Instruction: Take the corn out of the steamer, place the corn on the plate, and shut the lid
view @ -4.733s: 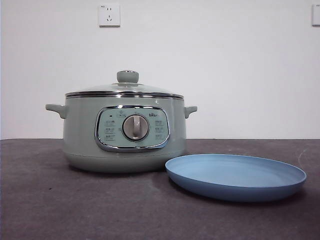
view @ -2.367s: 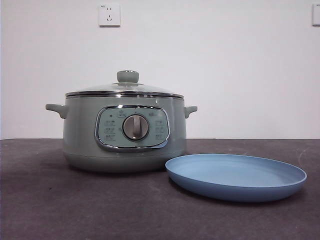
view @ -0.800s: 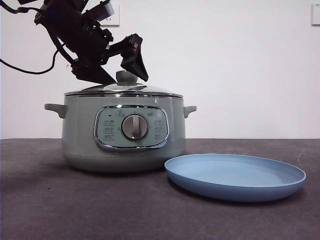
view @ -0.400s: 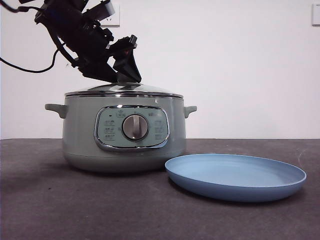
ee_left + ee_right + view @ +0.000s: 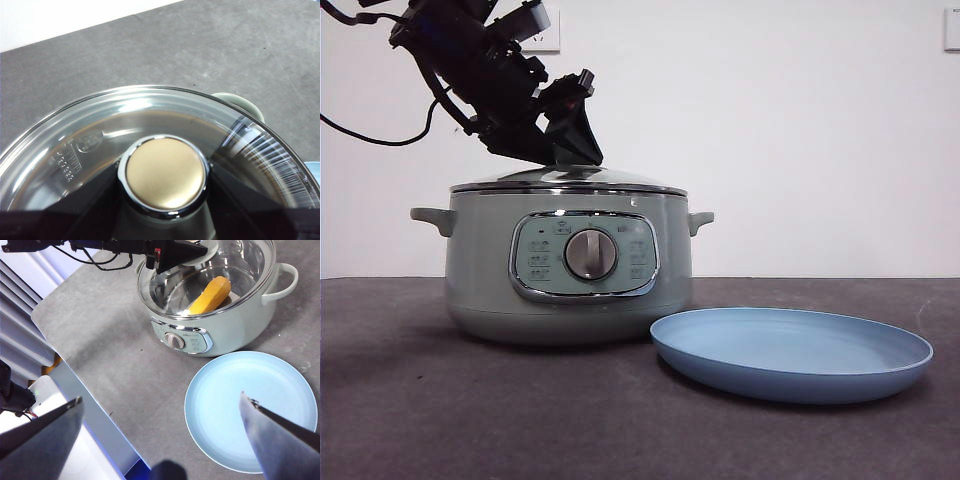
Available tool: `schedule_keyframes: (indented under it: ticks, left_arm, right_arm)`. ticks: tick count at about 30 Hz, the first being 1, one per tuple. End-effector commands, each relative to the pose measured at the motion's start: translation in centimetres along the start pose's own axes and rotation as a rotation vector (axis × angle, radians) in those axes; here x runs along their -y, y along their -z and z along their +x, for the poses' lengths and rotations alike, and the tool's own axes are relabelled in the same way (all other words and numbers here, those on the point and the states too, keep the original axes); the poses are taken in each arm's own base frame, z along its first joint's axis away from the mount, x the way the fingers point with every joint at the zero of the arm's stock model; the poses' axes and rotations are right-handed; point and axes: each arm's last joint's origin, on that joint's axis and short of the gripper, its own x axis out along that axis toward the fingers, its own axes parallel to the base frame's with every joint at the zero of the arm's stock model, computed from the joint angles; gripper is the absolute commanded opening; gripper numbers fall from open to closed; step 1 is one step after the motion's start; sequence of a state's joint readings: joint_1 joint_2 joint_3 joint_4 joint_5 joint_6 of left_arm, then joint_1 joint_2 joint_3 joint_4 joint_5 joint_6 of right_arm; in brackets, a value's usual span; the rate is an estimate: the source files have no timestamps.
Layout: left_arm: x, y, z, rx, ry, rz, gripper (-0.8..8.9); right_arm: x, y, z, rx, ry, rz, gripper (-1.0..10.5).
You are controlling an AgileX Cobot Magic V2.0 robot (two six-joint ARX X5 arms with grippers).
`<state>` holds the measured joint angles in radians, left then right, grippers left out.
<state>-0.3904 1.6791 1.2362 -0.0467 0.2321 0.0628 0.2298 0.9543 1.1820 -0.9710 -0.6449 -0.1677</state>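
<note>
The sage-green steamer (image 5: 570, 270) stands on the dark table with its glass lid (image 5: 570, 178) resting on it. My left gripper (image 5: 572, 150) reaches down from the upper left and is shut on the lid's knob (image 5: 165, 172), one black jaw on each side. The knob is hidden in the front view. Through the glass, the right wrist view shows the yellow-orange corn (image 5: 210, 295) lying inside the steamer (image 5: 225, 325). The light-blue plate (image 5: 790, 350) lies bare to the right of the steamer. My right gripper (image 5: 161, 397) hangs open high above the plate (image 5: 250, 410).
Two small handles (image 5: 432, 218) stick out from the steamer's sides. A black cable (image 5: 380, 140) trails from the left arm. A wall socket (image 5: 538, 22) sits behind the arm. The right wrist view shows the table's edge (image 5: 60, 360) with white and blue fixtures beyond it.
The left arm came in from the upper left to the lid, and its jaws closed around the knob about half a second ago. Since then nothing has moved; the lid still rests on the steamer.
</note>
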Motion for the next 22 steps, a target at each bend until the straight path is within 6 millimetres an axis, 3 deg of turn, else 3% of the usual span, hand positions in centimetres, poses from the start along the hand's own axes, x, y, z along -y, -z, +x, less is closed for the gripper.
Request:
schedule_keyframes:
  ticks: [1,8,16,22]
  left_arm:
    - [0.3,0.2,-0.3,-0.017,0.041,-0.022,-0.12]
    - [0.6,-1.4,-2.3,0.05,0.037,-0.004,-0.12]
    - [1.4,-3.6,-6.2,0.15,0.031,0.021,-0.12]
    - [2.6,-5.0,-11.4,0.193,0.028,0.032,-0.08]
  right_arm:
    - [0.0,-0.1,0.0,0.007,0.0,-0.004,6.0]
    - [0.0,-0.1,0.0,0.004,0.017,-0.004,6.0]
    - [0.1,-0.2,0.0,0.013,0.027,-0.011,6.0]
    - [0.4,-1.0,0.2,0.066,0.034,-0.004,6.0]
